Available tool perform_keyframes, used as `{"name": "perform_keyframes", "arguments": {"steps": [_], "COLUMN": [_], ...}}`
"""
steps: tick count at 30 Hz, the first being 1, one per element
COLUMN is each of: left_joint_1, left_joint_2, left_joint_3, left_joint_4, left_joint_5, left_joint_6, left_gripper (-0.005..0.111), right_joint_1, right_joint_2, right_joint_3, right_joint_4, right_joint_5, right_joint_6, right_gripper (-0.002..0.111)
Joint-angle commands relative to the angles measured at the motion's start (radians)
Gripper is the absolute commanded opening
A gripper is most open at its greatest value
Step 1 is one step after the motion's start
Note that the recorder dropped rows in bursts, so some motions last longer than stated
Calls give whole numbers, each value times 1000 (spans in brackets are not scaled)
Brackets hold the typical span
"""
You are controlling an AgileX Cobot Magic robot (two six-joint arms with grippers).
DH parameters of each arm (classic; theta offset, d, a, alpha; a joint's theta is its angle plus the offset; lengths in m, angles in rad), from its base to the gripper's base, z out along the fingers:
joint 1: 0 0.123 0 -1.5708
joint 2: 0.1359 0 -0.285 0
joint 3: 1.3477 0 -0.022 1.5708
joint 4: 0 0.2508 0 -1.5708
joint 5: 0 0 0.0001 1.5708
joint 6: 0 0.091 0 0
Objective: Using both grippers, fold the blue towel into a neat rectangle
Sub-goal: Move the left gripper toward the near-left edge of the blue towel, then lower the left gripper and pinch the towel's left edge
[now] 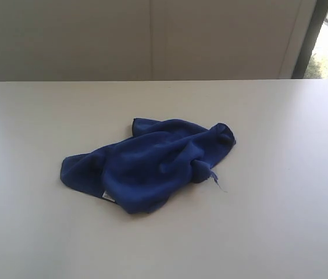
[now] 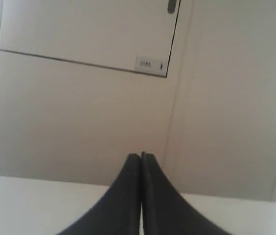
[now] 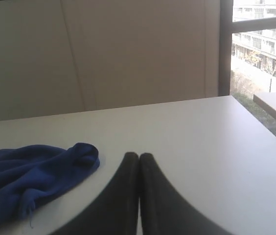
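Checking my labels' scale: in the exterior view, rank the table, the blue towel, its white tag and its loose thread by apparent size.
1. table
2. blue towel
3. loose thread and white tag: both tiny, too alike to rank.

We see the blue towel (image 1: 152, 165) crumpled in the middle of the table (image 1: 30, 244), away from all edges; left gripper (image 2: 141, 155) and right gripper (image 3: 139, 154) both closed, empty.

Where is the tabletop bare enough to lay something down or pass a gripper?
Bare table surrounds the blue towel: a wide strip behind it up to the far edge, broad stretches on either side, and a band along the near edge. Only the middle is crowded, by the crumpled towel.
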Motion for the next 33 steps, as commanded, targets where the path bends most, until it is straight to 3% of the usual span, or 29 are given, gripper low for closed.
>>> {"name": "perform_keyframes", "arguments": {"steps": [1,11,14,16,19,22,29,33], "left_joint_1": [-3,-3,-3,-13,-61,-129,-339,-420], "left_joint_2": [128,695,871,969,1061,1128,1351,1510], "left_joint_3": [-170,-513,-567,-592,-618,-647,-765,-822], "left_joint_4": [75,70,-42,-229,-545,-775,-670,-621], "left_joint_5": [247,908,1064,1131,1125,1065,892,798], "left_joint_6": [-9,429,631,862,1233,1451,1460,1464], "left_gripper": [0,0,0,0,0,0,0,0], "right_joint_1": [2,2,2,2,2,2,2,2], "right_joint_2": [-6,-6,-6,-6,-6,-6,-6,-6], "right_joint_3": [7,7,7,7,7,7,7,7], "right_joint_4": [3,5,5,5,5,5,5,5], "right_joint_5": [-41,-123,-123,-123,-123,-123,-124,-124], "right_joint_6": [0,0,0,0,0,0,2,2], "right_gripper": [0,0,0,0,0,0,0,0]}}
